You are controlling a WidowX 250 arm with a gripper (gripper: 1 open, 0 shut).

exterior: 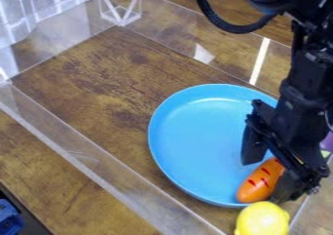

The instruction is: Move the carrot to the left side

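The small orange carrot [260, 181] lies at the lower right rim of the blue plate [196, 141]; its green top is hidden behind the arm. My black gripper [278, 169] points straight down over it and is open. One finger [255, 143] stands left of the carrot over the plate. The other finger [307, 178] is at the carrot's right. Nothing is held.
A yellow lemon [263, 220] sits just below the plate at the bottom edge. A sliver of purple eggplant [328, 139] shows at the right edge. Clear plastic walls [78, 151] border the wooden table [104, 83] on the left and front.
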